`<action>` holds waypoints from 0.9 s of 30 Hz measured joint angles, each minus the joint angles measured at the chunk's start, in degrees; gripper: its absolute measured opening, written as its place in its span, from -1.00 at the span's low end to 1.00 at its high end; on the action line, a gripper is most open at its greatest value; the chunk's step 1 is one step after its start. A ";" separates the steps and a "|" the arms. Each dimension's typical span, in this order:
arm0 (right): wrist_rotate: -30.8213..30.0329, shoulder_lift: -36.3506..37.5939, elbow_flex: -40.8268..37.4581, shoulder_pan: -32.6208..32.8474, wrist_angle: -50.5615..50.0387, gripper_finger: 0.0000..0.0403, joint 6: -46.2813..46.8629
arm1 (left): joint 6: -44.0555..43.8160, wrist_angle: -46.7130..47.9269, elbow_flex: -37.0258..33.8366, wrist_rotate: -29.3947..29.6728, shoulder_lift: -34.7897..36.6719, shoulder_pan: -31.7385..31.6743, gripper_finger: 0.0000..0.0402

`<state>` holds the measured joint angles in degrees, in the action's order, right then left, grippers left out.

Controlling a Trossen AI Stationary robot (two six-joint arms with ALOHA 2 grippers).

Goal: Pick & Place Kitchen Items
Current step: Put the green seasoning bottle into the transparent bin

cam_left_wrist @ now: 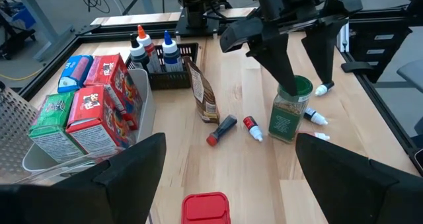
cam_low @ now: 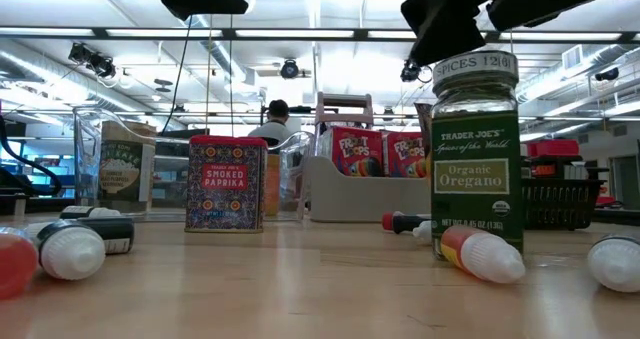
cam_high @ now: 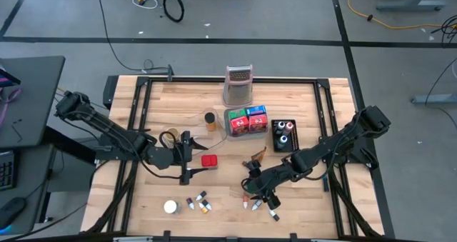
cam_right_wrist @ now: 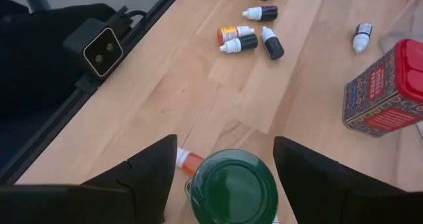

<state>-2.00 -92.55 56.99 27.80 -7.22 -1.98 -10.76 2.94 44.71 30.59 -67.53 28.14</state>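
An oregano jar (cam_low: 476, 169) with a green lid (cam_right_wrist: 233, 187) stands upright on its base on the table's near right part. My right gripper (cam_right_wrist: 225, 141) is open and slants down over the jar, one finger on each side of the lid. My left gripper (cam_high: 189, 158) hovers open at the table's middle left. A red paprika tin (cam_high: 209, 160) stands upright just off its fingertips and is untouched. Small dropper bottles (cam_left_wrist: 254, 128) lie on their sides around the jar. My right gripper comes at the oregano jar's green lid (cam_left_wrist: 297, 86) slanting from above, with one finger (cam_left_wrist: 281, 59) on each side of it. Whether either finger touches the lid I cannot tell. The jar stands upright on the table.
A grey tray (cam_high: 230, 128) with small cereal boxes, a black basket (cam_high: 274, 136) of bottles and a metal grater (cam_high: 239, 85) stand at the far middle. A brown jar (cam_high: 210, 120) is left of the tray. Several dropper bottles (cam_high: 200, 203) and a white-capped jar (cam_high: 170, 207) lie near the front edge.
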 joint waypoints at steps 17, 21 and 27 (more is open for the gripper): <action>0.19 0.01 -7.80 -2.01 7.91 0.30 2.50 | 0.00 0.09 0.00 -0.02 0.00 0.00 0.72; 3.08 0.00 -8.11 -2.66 10.39 0.29 2.82 | 0.00 0.10 0.00 -0.02 0.00 0.00 0.72; 4.93 0.00 -8.11 -4.12 10.66 0.10 3.71 | 0.02 0.09 0.00 -0.02 0.00 0.00 0.72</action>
<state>2.93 -92.55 48.88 23.68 3.43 1.73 -10.75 3.03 44.71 30.57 -67.53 28.14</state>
